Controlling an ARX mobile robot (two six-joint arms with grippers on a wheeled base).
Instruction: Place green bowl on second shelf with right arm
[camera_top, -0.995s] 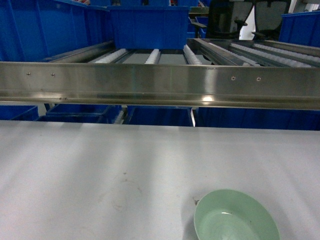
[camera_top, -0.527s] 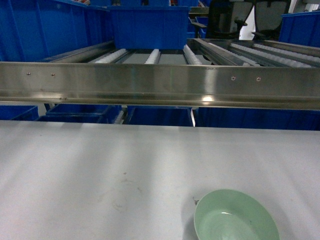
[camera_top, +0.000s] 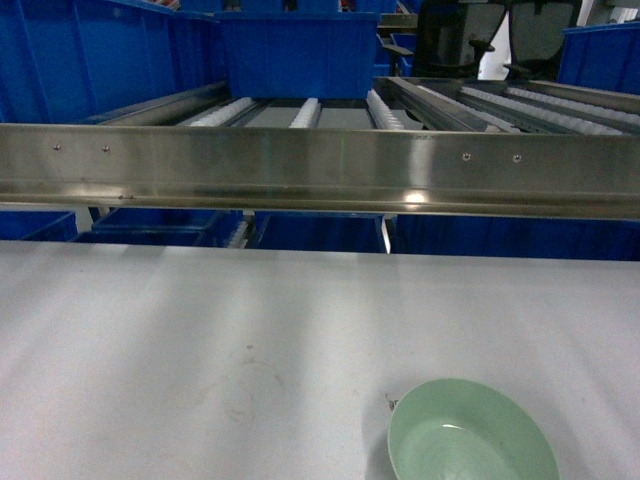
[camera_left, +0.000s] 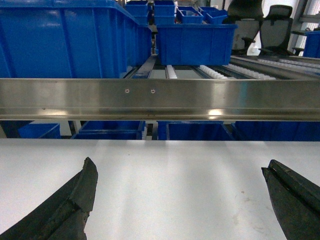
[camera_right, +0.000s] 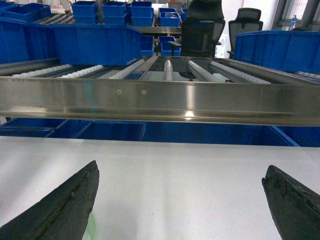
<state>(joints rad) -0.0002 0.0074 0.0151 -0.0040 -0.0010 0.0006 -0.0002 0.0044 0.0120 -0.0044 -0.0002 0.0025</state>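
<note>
The left gripper (camera_left: 180, 200) has its jaws spread wide apart, with nothing between them; both dark fingers show at the lower corners of the left wrist view, above bare counter (camera_left: 170, 175). The right gripper (camera_right: 180, 200) is likewise released, its two fingers set far apart over the counter, grasping nothing. A faint green edge shows just beside the lower left finger in the right wrist view; what it belongs to cannot be told from that view.

One green bowl (camera_top: 470, 435) rests upright on the counter in the head view, at the lower right, near the front edge and partly cut by the frame. Neither gripper appears in the head view, and nothing touches the bowl.

Beyond the counter's far edge stands the stainless-steel rack, its front rail (camera_top: 320, 170) running across the full width. Behind the rail lies the second shelf (camera_top: 305, 112), fitted with white roller tracks. One large blue crate (camera_top: 298, 55) sits on this level toward the back. Further blue crates stand to the left and on the level below the rail. Two dark office chairs (camera_top: 500, 35) stand in the background.
</note>
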